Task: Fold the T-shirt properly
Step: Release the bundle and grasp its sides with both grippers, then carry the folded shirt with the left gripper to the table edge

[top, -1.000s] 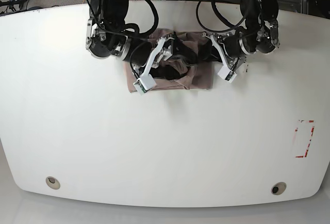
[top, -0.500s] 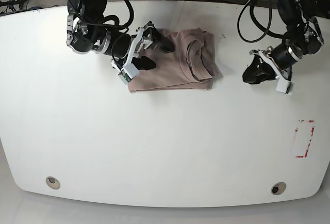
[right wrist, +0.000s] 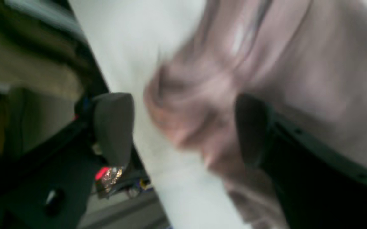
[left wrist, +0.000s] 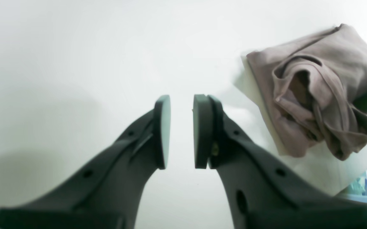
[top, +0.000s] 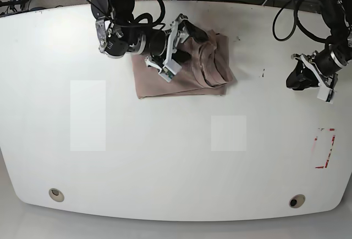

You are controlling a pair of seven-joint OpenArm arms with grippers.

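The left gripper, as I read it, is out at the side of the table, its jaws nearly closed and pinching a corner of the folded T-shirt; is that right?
Not quite. The left gripper is at the side with its jaws nearly closed, but it pinches nothing: the left wrist view shows only bare table between the pads, and the T-shirt lies apart from it.

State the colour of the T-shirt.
Plain dusty mauve-brown, no print; the T-shirt shows best in the left wrist view.

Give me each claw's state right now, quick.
Left claw: slightly open, empty, over bare white table.
Right claw: open, over the folded dusty mauve-brown T-shirt, gripping nothing.
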